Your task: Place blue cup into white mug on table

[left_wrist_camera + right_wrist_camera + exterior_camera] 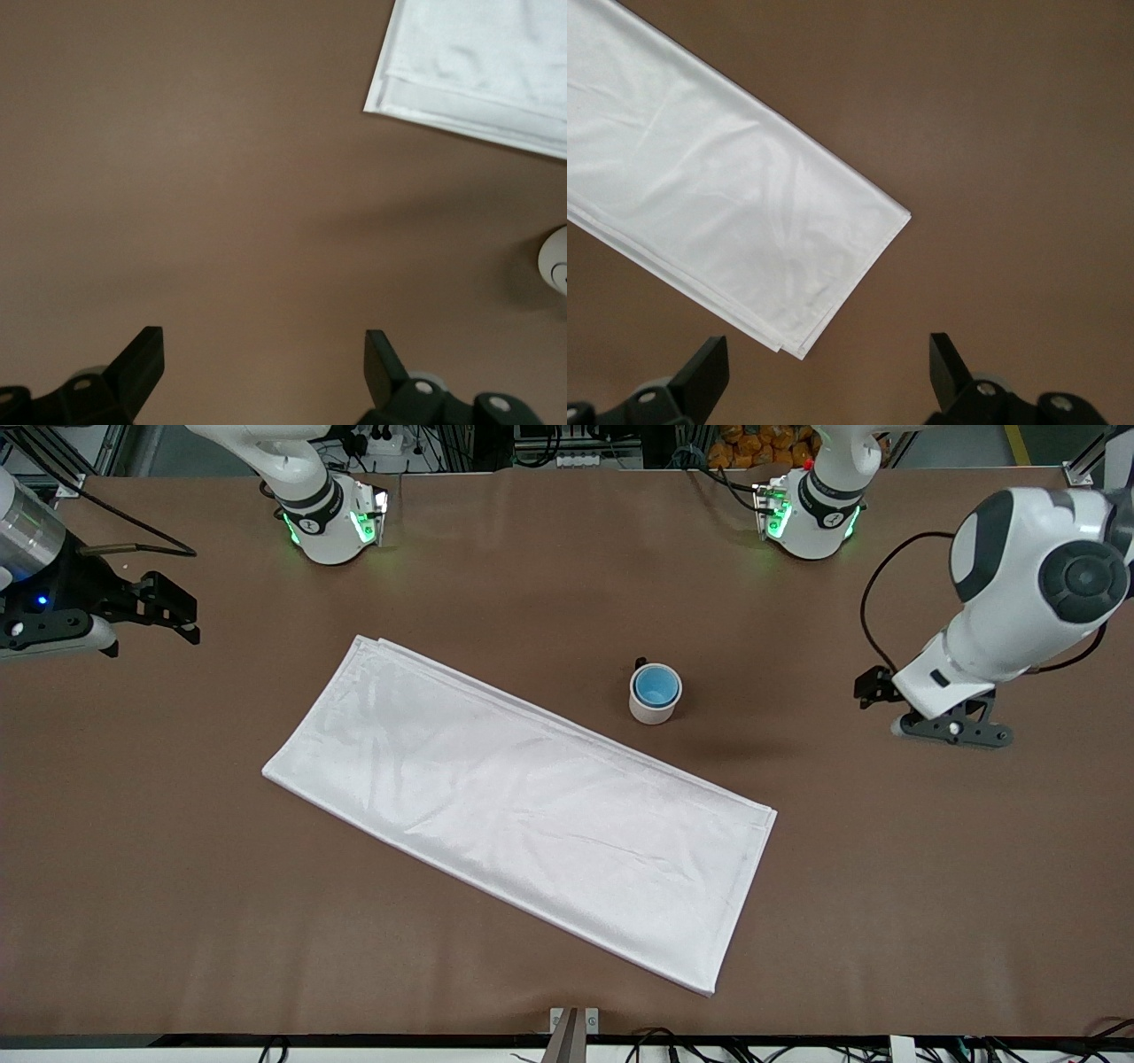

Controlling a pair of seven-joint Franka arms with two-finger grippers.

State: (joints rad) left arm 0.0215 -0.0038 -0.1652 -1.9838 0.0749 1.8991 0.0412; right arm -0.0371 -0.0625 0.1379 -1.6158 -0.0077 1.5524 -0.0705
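Blue cup [656, 686] inside white mug [655, 707] — upright.

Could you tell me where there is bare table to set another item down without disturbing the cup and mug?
Bare table lies between the folded cloth and the left arm's end, and along the robots' bases. It is tightest by the white mug, holding the blue cup, beside the cloth. The left hand and right hand hang open over the table's ends.
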